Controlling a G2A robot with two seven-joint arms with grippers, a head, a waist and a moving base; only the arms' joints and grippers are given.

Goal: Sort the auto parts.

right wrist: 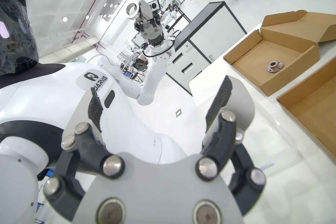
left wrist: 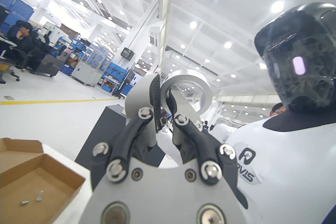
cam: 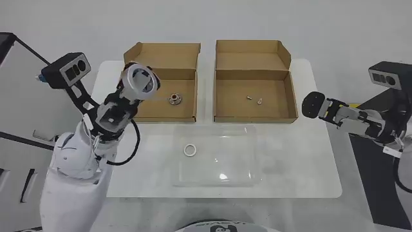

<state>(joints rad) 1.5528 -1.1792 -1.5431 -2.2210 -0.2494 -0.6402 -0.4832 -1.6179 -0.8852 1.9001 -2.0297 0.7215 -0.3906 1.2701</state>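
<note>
Large metal ring [left wrist: 202, 93]: clamped in left pincer [left wrist: 163, 95], held high toward the surface's [cam: 302, 167] far-left corner over left box [cam: 161, 120], probably bound beside the flange [cam: 174, 98].
Right pincer [right wrist: 160, 93]: spread, empty, off the right edge.
Small ring [cam: 190, 149]: in clear tray, unsorted.

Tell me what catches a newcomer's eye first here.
The left end effector is raised, clamped on a large metal ring. On the table sit two open cardboard boxes, one box holding a flanged part, the other box two small bolts. The right end effector hangs open at the table's edge.
</note>
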